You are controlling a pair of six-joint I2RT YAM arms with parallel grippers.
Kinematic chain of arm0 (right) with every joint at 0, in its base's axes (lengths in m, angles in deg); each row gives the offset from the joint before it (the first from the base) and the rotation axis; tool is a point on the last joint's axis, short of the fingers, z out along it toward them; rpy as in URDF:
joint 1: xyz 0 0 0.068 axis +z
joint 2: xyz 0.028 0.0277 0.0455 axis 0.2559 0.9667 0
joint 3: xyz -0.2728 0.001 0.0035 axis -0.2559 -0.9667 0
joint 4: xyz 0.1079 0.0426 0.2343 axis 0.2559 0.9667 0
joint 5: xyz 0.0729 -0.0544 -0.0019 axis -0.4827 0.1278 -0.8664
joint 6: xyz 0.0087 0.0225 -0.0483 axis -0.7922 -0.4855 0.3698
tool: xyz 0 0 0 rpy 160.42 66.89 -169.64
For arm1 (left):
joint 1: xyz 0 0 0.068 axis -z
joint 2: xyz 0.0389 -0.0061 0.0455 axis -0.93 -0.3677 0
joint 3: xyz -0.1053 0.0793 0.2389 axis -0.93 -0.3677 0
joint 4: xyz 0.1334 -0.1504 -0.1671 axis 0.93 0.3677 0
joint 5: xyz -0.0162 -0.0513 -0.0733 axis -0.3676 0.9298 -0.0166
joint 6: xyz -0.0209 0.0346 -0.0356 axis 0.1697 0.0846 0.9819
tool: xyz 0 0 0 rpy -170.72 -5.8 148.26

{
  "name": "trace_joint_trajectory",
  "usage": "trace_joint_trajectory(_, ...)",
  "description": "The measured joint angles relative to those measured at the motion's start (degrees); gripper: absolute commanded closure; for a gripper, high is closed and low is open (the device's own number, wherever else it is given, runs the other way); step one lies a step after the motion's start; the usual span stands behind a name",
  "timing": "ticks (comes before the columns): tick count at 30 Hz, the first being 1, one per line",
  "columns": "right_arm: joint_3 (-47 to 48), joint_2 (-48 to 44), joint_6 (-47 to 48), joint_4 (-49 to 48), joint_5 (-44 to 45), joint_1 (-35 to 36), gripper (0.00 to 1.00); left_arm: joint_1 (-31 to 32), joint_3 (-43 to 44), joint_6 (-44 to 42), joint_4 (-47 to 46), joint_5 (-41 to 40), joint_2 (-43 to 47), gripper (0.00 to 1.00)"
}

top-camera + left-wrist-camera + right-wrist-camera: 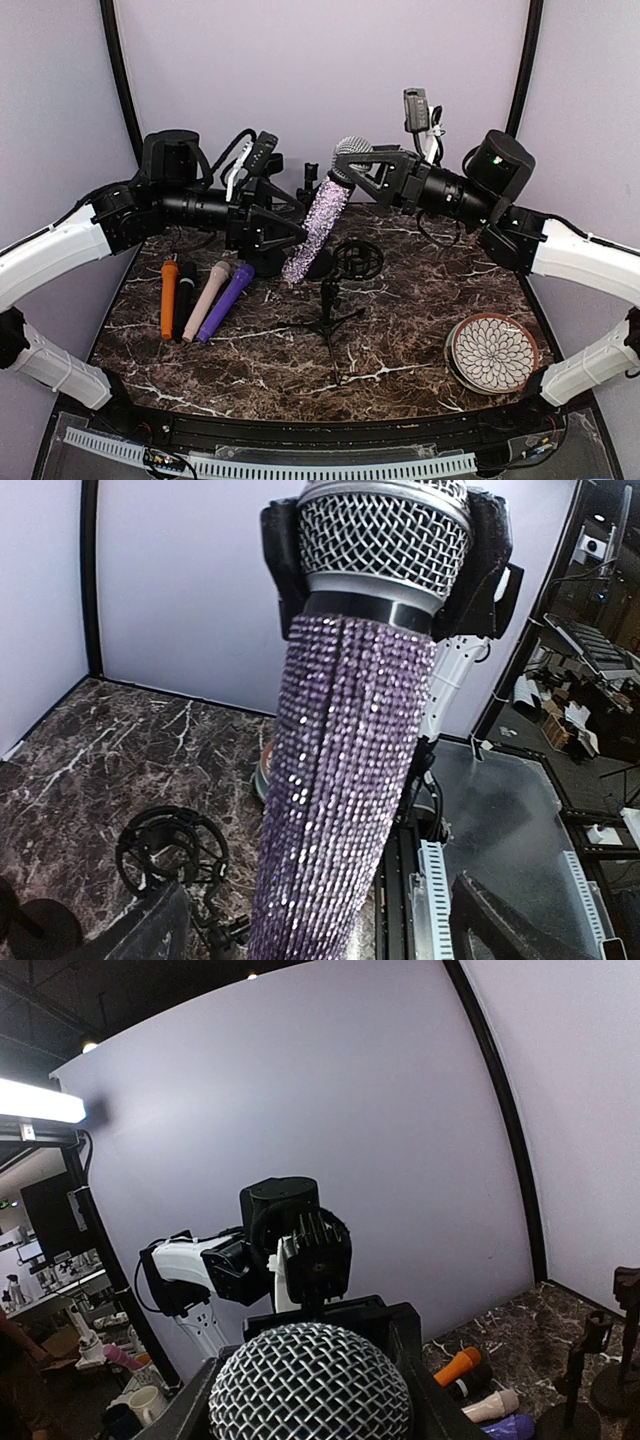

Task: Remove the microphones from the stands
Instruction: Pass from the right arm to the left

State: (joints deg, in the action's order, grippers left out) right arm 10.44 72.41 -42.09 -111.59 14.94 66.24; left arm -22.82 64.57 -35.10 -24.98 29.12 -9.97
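Right claw (350, 165) clamped on the mesh head of the purple rhinestone microphone (318, 222), body slanting down from it to between the fingers of the left claw (292, 245), which stand wide apart. Below the right claw the shock mount (358, 259) on the tripod stand (328, 305) sits empty: removal judged done, only set-down left. Left wrist view shows the pads (487, 550) gripping the grille
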Motion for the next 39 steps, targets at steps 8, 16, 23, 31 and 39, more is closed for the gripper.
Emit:
trace_joint_trajectory(8,1.18,4.72,-1.81,-1.01,-5.51,0.02,0.88,0.0,0.0,0.72,-0.59,5.27,-2.08,0.15)
trace_joint_trajectory(16,1.6,6.08,-1.7,-0.94,-7.67,0.09,0.87,0.0,0.0,1.88,-1.55,8.7,-5.86,0.39)
trace_joint_trajectory(23,2.34,6.08,-1.9,0.11,-7.13,0.11,0.86,0.04,-0.07,-0.52,-2.86,10.01,-6.88,0.71)
trace_joint_trajectory(31,2.97,6.03,-1.33,1.75,-6.05,0.09,0.3,0.2,-1.46,-1.44,-5.29,10.1,-6.82,0.84)
trace_joint_trajectory(39,0.48,0.46,6.14,5.95,4.94,-0.2,0.01,-0.63,-7.02,2.16,-0.9,-1.16,-3.08,0.9)
